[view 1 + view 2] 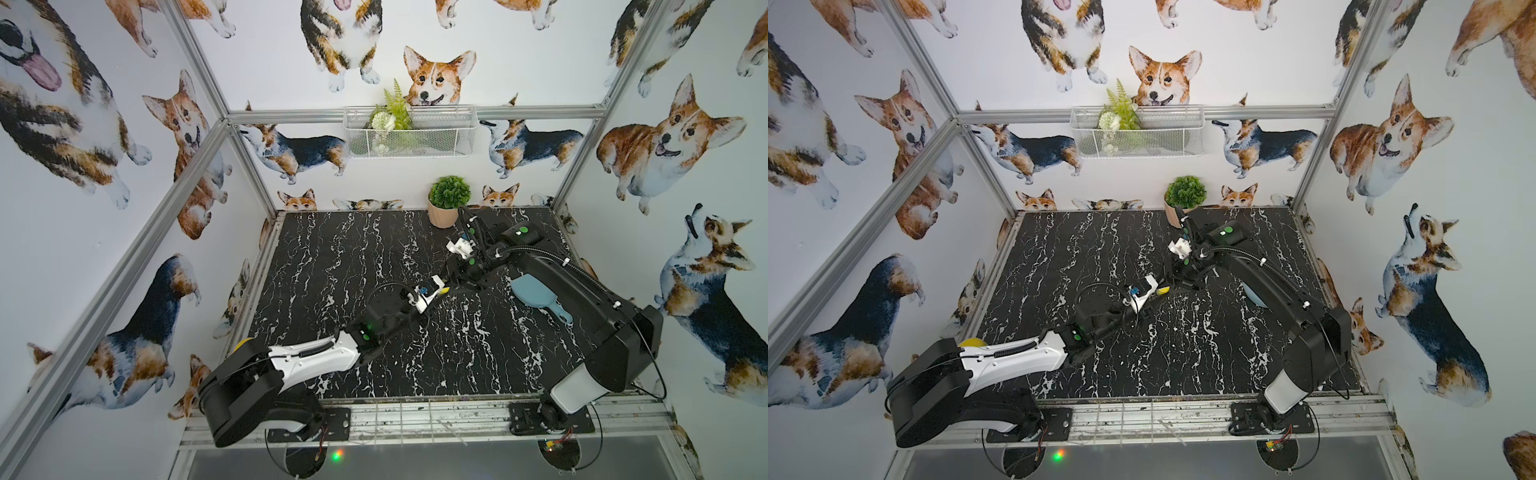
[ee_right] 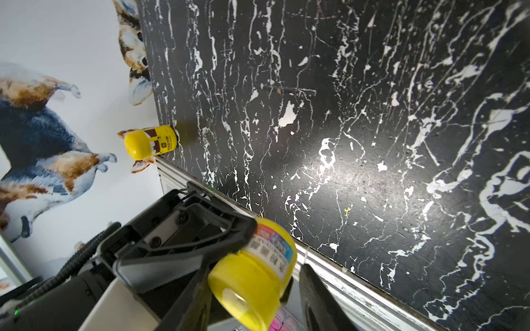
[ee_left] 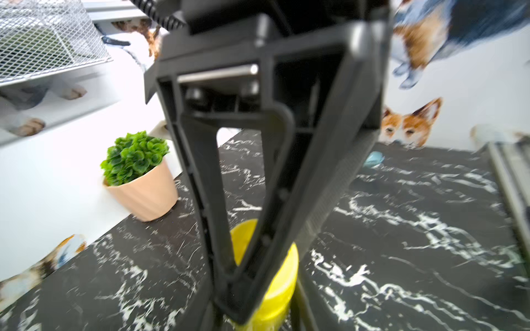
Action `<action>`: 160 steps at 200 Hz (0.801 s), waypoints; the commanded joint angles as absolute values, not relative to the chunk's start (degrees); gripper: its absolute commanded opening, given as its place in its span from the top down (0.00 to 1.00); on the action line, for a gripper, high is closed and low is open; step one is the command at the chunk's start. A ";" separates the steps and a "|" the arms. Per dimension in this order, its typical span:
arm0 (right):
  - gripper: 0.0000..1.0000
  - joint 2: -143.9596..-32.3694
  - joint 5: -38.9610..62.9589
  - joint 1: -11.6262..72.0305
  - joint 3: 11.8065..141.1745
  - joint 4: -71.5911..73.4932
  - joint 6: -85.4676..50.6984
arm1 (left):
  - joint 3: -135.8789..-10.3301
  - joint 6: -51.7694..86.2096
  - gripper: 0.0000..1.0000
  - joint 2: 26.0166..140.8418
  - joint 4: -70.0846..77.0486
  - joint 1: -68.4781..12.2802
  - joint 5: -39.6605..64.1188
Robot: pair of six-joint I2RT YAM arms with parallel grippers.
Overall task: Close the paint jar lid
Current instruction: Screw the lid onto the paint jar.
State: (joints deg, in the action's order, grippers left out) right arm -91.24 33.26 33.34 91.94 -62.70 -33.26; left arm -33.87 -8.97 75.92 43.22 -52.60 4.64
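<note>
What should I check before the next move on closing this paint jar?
1. Left gripper shut on the paint jar: ok.
2. Lid sitting on the jar's mouth: ok.
3. Lid fully tightened: cannot tell.
4. Right gripper open, astride the lid with a gap on one side: ok.
5. Yellow-capped bottle stands at the edge of the table, well away from both grippers: ok.

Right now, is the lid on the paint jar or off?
On. In the right wrist view the lid caps the paint jar, held by the left gripper; how tight, cannot tell.
</note>
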 commanded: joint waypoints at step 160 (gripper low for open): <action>0.44 -95.49 23.42 38.07 110.86 -86.34 -6.14 | -39.68 3.79 0.80 74.36 33.13 -45.73 36.91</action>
